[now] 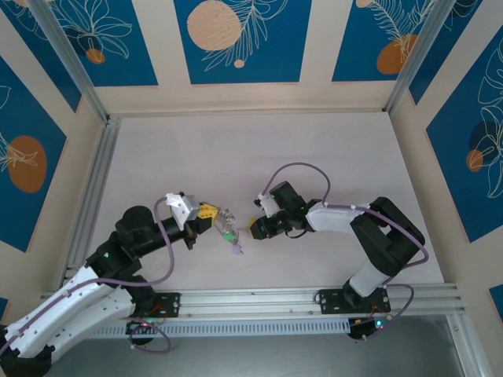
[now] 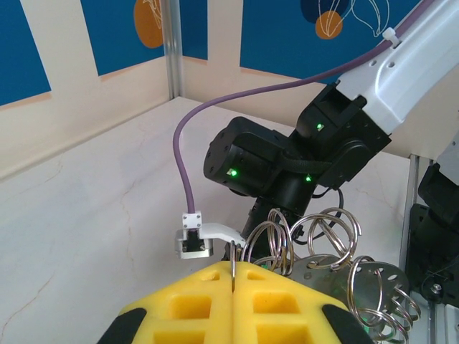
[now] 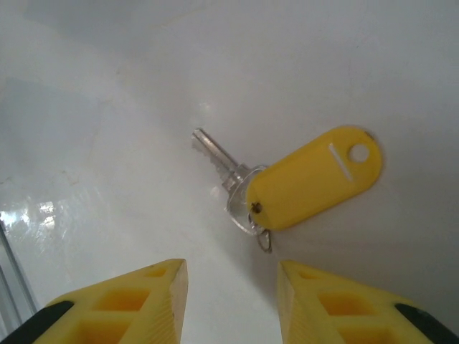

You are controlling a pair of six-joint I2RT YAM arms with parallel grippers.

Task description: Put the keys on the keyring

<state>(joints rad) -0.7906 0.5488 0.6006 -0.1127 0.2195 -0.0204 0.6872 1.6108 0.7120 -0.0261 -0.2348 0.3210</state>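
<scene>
Left gripper [image 2: 233, 266] was clenched on the keyring [image 1: 225, 221] wire. Right gripper [image 3: 233, 271], fingers apart, hovered over a key [image 3: 214, 153] with yellow tag [image 3: 315, 179].

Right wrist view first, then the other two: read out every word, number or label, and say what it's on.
No text can be read in any view.
Yellow tag: a white line and a hole, no writing.
Wall panels: leaf and circle drawings, no words.
</scene>
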